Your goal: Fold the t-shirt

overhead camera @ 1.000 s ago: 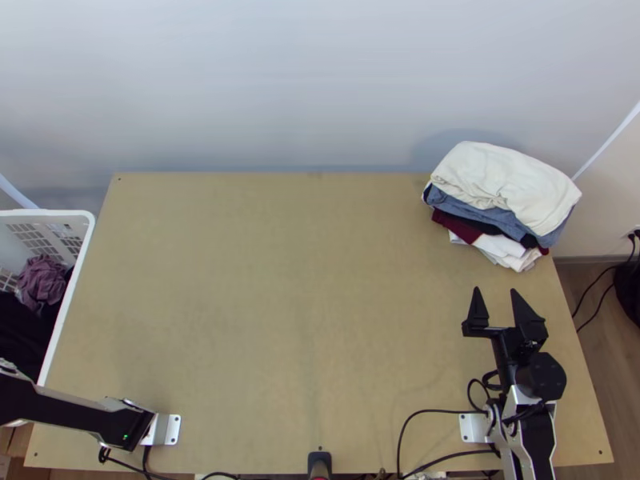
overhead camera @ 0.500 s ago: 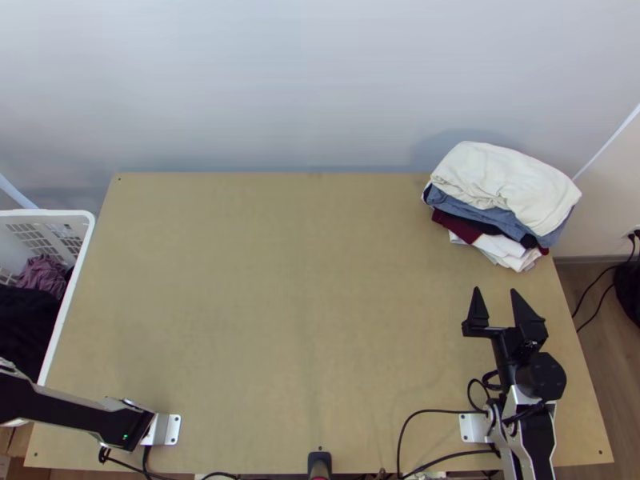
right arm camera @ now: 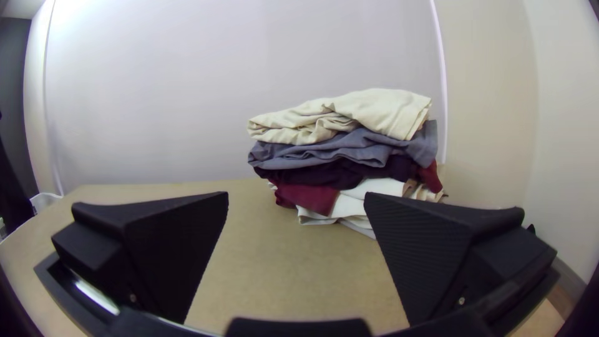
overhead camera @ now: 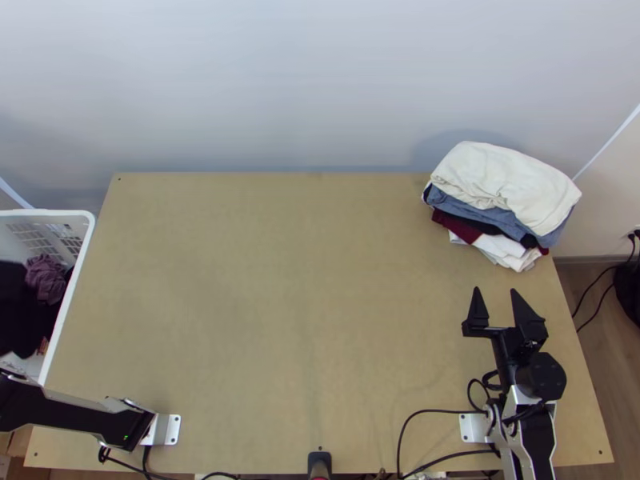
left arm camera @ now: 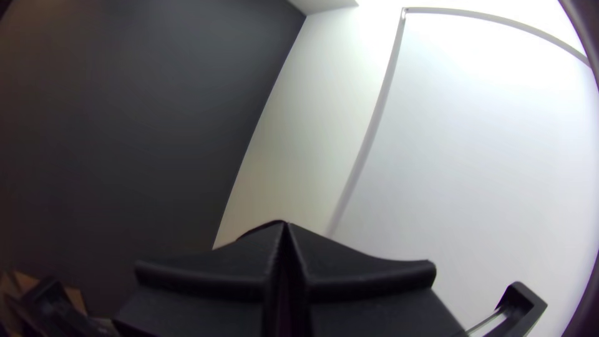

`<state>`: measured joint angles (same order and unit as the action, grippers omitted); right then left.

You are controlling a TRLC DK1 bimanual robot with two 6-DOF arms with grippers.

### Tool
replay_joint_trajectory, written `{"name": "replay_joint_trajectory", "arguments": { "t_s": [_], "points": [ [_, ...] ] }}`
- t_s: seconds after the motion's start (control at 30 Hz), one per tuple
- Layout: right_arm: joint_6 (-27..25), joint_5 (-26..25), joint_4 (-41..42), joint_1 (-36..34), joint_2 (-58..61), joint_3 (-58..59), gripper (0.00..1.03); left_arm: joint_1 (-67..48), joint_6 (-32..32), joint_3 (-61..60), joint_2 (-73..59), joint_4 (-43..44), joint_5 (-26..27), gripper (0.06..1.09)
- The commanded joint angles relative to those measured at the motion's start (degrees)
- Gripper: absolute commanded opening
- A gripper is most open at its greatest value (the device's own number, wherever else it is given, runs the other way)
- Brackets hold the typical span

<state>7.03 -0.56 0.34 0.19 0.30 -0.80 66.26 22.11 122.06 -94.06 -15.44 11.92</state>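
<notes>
The tabletop [overhead camera: 280,280] gives a broad stretch of wood between the basket [overhead camera: 50,214] along its left edge and the stack of folded clothes [overhead camera: 482,211] at its far right corner. Which piece is the t-shirt I cannot tell; garments lie in both places. In the stack, a cream cloth [overhead camera: 496,176] lies uppermost, above grey-blue, dark, maroon and white layers, and in the top view it covers the tabletop's corner. In the basket, a purple cloth [overhead camera: 46,278] lies bunched beside a black cloth [overhead camera: 16,304], inside the rim. The left arm [overhead camera: 72,412] runs outward across the tabletop's left edge, past the basket's near end; in the left wrist view its pincer [left arm camera: 284,224] has both tips together, facing walls. The right pincer [overhead camera: 496,291] stands over the tabletop, its fingers spread wide with wood visible between them. A strip of wood separates its tips from the stack, and another runs along the right edge. Black cable [overhead camera: 404,424] curves onto the near edge, beside the right arm's base.
</notes>
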Motion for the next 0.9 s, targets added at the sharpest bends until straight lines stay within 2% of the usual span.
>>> {"name": "replay_joint_trajectory", "arguments": {
  "t_s": [0.0,0.1,0.3,0.4,0.57,0.87],
  "points": [
    [-0.5,-0.3,-1.2,-0.3,-0.4,0.2,0.98,-1.1,1.1,3.9,3.6,8.0,-1.2,0.09],
    [-0.5,-0.3,-1.2,-0.3,-0.4,0.3,0.98,-1.8,-0.6,3.9,3.8,13.2,-3.6,0.09],
    [-0.5,-0.3,-1.2,-0.3,-0.4,0.3,0.98,-3.1,-3.1,-1.6,2.5,13.3,-4.2,0.09],
    [-0.5,-0.3,-1.2,-0.3,-0.4,0.2,0.98,-3.6,-4.9,-9.6,1.7,13.2,-4.5,0.09],
    [-0.5,-0.3,-1.2,-0.3,-0.4,0.3,0.98,-3.3,-6.8,-25.6,1.2,18.2,-4.7,0.09],
    [-0.5,-0.3,-1.2,-0.3,-0.4,0.2,0.98,-3.7,-10.9,-42.3,-3.9,21.1,-4.6,0.09]
  ]
}}
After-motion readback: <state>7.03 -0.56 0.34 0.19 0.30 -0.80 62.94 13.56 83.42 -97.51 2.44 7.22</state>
